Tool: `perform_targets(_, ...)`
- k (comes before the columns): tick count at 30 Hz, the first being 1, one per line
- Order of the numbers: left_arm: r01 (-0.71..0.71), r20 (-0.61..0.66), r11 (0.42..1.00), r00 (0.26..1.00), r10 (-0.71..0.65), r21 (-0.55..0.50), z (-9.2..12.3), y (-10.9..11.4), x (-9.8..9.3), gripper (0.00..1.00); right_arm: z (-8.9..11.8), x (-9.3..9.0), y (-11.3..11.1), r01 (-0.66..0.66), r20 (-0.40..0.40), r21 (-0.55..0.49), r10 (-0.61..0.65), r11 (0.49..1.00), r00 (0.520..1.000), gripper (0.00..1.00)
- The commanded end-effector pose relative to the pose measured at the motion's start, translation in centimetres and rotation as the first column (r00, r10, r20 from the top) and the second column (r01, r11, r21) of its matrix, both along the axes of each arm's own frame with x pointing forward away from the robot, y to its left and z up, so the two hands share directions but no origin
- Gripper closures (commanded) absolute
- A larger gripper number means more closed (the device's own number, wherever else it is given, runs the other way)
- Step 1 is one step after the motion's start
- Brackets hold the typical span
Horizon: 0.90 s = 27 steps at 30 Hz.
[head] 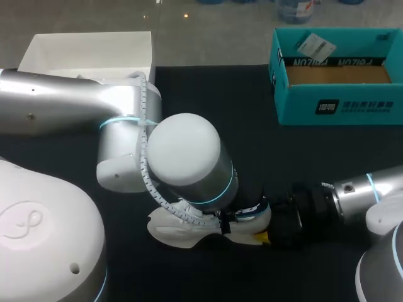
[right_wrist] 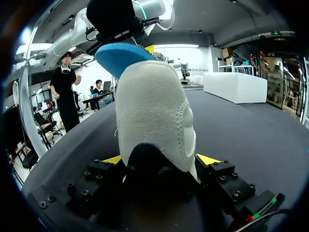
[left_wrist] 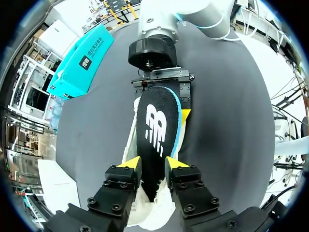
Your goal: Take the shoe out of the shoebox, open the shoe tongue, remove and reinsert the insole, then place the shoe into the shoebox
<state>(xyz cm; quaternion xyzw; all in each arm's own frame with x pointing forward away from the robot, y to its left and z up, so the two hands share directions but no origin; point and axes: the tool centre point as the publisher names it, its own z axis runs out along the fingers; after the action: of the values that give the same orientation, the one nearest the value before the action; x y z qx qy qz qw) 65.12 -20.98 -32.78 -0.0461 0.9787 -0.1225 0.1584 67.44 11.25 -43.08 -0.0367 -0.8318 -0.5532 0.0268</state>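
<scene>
Left gripper (left_wrist: 154,169) is closing on the one insole (left_wrist: 157,125); right gripper (right_wrist: 161,159) clamps the heel of the one shoe (right_wrist: 154,111).

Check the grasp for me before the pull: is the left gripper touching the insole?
Not yet. In the left wrist view the left gripper is still closing on the black insole, with one yellow tip on each side.

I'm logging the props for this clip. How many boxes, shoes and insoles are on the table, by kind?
Boxes: 2 (teal shoebox, white box)
Shoes: 1 (white shoe)
Insoles: 1 (black insole)
Total: 4
</scene>
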Motion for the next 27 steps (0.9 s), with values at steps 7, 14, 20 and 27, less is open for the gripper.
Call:
perform_targets(7, 0.012, -0.011, 1.000, 1.000, -0.012, -0.011, 0.2, 0.2, -0.5, 0.68, -0.2, -0.2, 0.2, 0.001, 0.000, -0.004, -0.001, 1.000, 1.000, 1.00)
perform_targets(14, 0.019, -0.025, 0.999, 0.999, -0.020, -0.026, 0.3, 0.9, -1.3, 0.69, -0.2, -0.2, 0.2, 0.001, 0.000, -0.004, -0.001, 1.000, 1.000, 1.00)
perform_targets(20, 0.010, -0.028, 1.000, 1.000, -0.011, -0.028, -0.1, 0.9, -1.1, 0.69, -0.2, -0.2, 0.2, 0.001, 0.000, -0.004, -0.001, 1.000, 1.000, 1.00)
perform_targets(27, 0.016, -0.021, 0.999, 1.000, -0.016, -0.029, -0.6, -0.2, -1.1, 0.72, -0.2, -0.2, 0.2, 0.001, 0.000, -0.004, -0.001, 1.000, 1.000, 1.00)
